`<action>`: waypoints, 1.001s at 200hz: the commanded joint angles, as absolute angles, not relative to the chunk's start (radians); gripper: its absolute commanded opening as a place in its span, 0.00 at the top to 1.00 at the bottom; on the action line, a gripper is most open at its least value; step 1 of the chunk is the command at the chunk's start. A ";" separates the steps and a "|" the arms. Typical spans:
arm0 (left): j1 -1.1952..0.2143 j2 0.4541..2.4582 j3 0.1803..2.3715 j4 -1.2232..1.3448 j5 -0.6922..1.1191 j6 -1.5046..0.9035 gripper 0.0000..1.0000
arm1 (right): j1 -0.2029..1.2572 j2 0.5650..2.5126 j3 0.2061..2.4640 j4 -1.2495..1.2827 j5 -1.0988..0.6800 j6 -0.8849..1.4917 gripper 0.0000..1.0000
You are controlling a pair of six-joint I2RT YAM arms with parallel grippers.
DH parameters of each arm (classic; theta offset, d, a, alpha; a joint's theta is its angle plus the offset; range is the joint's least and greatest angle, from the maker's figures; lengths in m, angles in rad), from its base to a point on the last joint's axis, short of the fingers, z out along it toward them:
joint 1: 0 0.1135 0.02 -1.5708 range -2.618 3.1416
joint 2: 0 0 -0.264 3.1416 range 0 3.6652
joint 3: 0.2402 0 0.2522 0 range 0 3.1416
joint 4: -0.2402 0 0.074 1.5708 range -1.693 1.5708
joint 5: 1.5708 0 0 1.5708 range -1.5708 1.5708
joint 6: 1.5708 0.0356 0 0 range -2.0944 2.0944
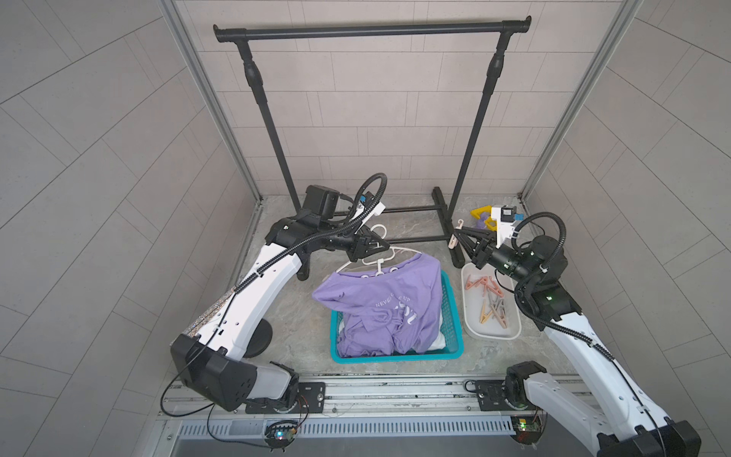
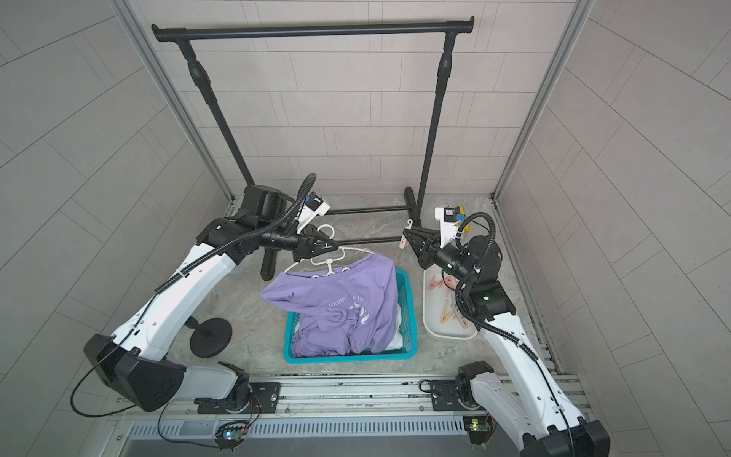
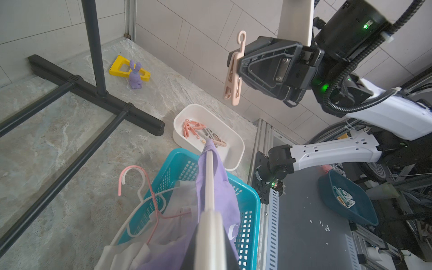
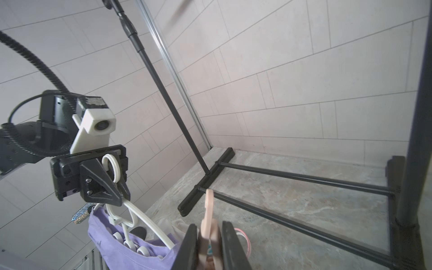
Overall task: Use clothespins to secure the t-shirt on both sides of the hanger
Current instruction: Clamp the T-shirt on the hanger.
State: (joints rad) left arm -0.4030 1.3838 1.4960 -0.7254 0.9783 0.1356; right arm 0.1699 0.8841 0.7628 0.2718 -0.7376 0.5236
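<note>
Clothespin point(image 3: 231, 78) shows whole only from left wrist.

Robot lab cell, aluminium framing point(image 1: 212, 99), tile-pattern panels point(image 1: 375, 99), garment rack point(image 1: 372, 31)

Clear air mid-frame in both top views between left gripper point(image 1: 387, 247) and right gripper point(image 1: 455, 237), only the held clothespin point(image 1: 452, 244) sticking in. Hanger point(image 1: 407, 251) and draped t-shirt point(image 1: 379, 300) block below, over basket point(image 1: 395, 358). Rack base bars point(image 1: 419, 239) behind. Tray point(image 1: 470, 316) crowds right; bare surface point(image 1: 304, 336) lower left.
</note>
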 commanded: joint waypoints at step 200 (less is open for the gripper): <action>-0.272 1.408 1.540 -0.572 1.153 0.012 1.00 | 0.220 1.331 0.810 1.213 -0.992 0.990 1.00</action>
